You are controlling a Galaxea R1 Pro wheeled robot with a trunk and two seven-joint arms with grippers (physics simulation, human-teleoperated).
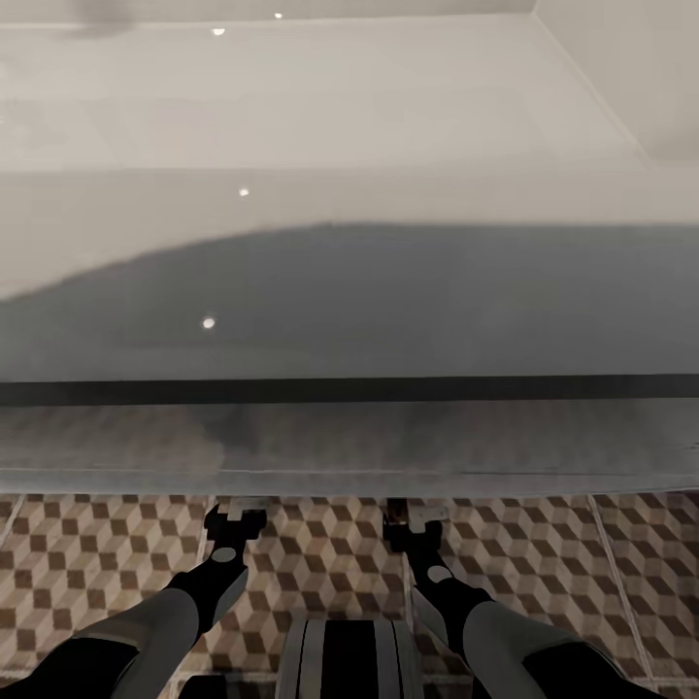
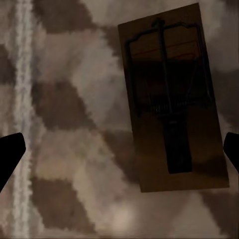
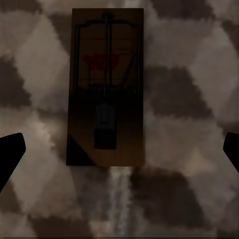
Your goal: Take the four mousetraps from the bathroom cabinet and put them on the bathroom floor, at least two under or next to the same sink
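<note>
Reaching forward and down, the left gripper (image 1: 236,517) and right gripper (image 1: 412,517) hang released over the bathroom floor (image 1: 87,563), each above a mousetrap (image 2: 172,99) (image 3: 106,87) lying flat on the tiles under the bathroom sink (image 1: 349,320).

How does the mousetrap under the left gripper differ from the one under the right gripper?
1. The left mousetrap lies tilted across its wrist view; the right mousetrap lies square to its view.
2. The right mousetrap shows a clear red spot; the left mousetrap shows only a thin red line.
3. A grout line runs out from under the right mousetrap; the left mousetrap lies apart from one.

Both lie flat on the cube-patterned floor, in shadow, ungripped.
</note>
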